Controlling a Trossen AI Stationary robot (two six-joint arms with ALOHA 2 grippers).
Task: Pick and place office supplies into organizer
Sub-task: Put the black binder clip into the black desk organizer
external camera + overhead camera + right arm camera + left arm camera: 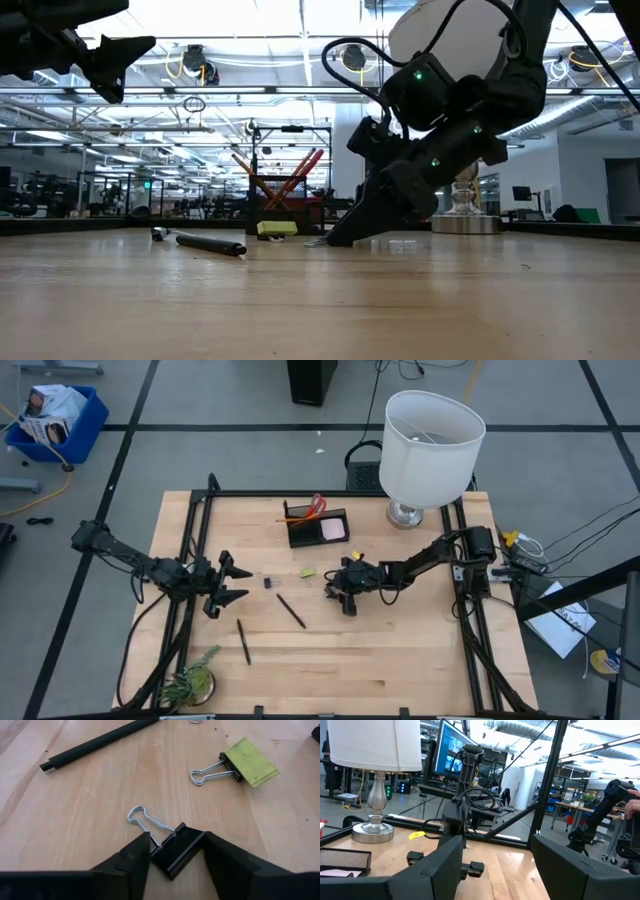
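Black clip: a small black binder clip point(176, 851) lies flat on the wood, right between the two fingers of the right gripper point(175, 857); its wire handles point away from the jaws.
Right jaws: narrowed around the black body, a finger point(131, 857) on each side; I cannot tell whether they are pressing it yet. The clip is on the table, not lifted.
Right gripper, seen from above: near the table's middle point(341, 592), tipped down to the surface.
Yellow-green clip: another binder clip point(248, 762) lies just beyond the black one, ahead of the jaws and to one side, apart from them.
Black pen: a pen point(95, 743) lies farther ahead of the right jaws, well clear of both clips.
Second pen: another black pen point(243, 641) lies nearer the left side, toward the plant.
Organizer: the black box point(317, 526) sits past the gripper toward the table's far edge, with red-handled scissors point(319, 506) and orange pencils standing in it and a pink pad lying in another compartment.
Left gripper: held above the table on the left point(231, 586), jaws partly apart with nothing between them.
Table: pale wooden top point(400, 660), black rails along its sides.
Surroundings: a white-shaded lamp point(430, 445) on the far right corner, a small green plant point(192, 678) at the near left; a workshop hall with monitors and racks beyond.
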